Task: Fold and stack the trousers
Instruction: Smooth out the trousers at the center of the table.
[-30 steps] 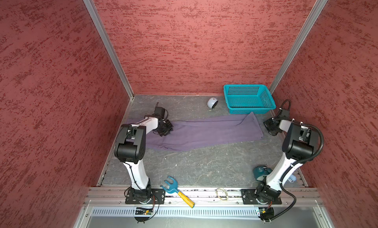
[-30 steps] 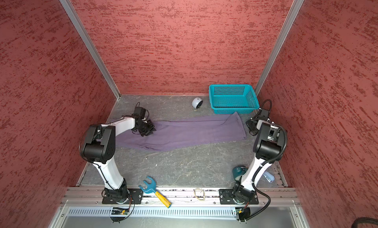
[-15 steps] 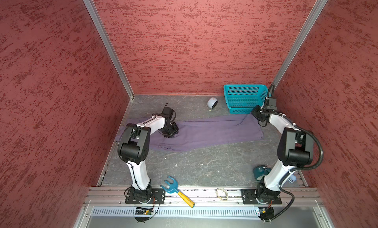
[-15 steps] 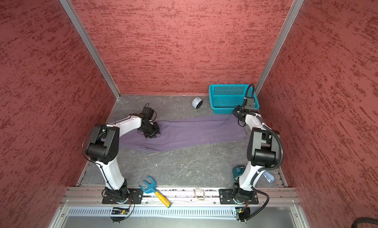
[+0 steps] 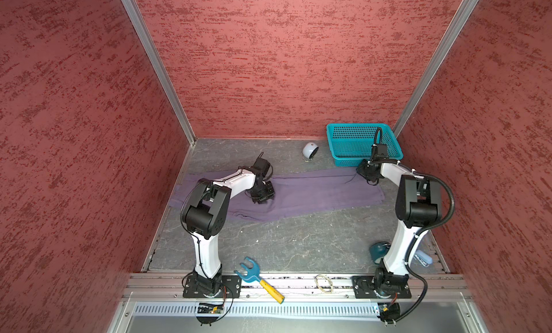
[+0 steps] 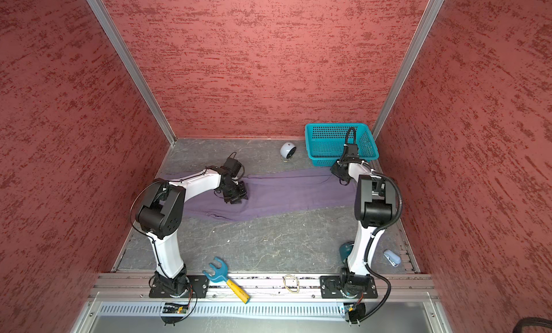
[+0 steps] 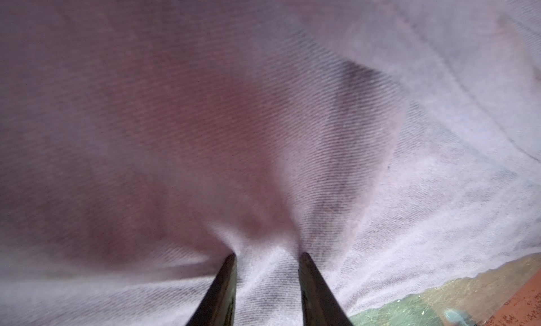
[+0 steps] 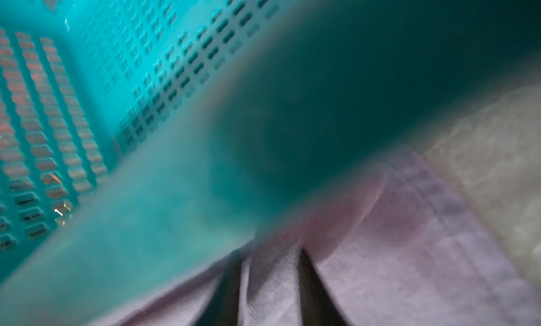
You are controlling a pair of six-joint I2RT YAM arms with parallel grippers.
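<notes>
The muted purple trousers (image 5: 313, 194) (image 6: 292, 191) lie stretched flat across the floor from the left wall to the teal basket. My left gripper (image 5: 263, 197) (image 6: 236, 197) is pressed down on their left part. In the left wrist view its fingertips (image 7: 267, 255) pinch a ridge of cloth (image 7: 205, 119), with creases fanning out. My right gripper (image 5: 369, 177) (image 6: 340, 176) sits at the trousers' far right corner, right beside the basket. In the blurred right wrist view a fold of hemmed cloth (image 8: 409, 251) stands between its fingertips (image 8: 270, 251).
The teal basket (image 5: 343, 161) (image 6: 322, 159) (image 8: 146, 61) stands in the far right corner. A white round object (image 5: 310, 150) lies left of it. A blue and yellow toy fork (image 5: 257, 279) and a rubber band (image 5: 324, 283) rest on the front rail. A teal object (image 5: 377, 250) sits by the right arm's base.
The right gripper swung from the trousers' right edge up to their far corner by the basket, opened and closed on the cloth. The left gripper slid rightwards along the trousers.
</notes>
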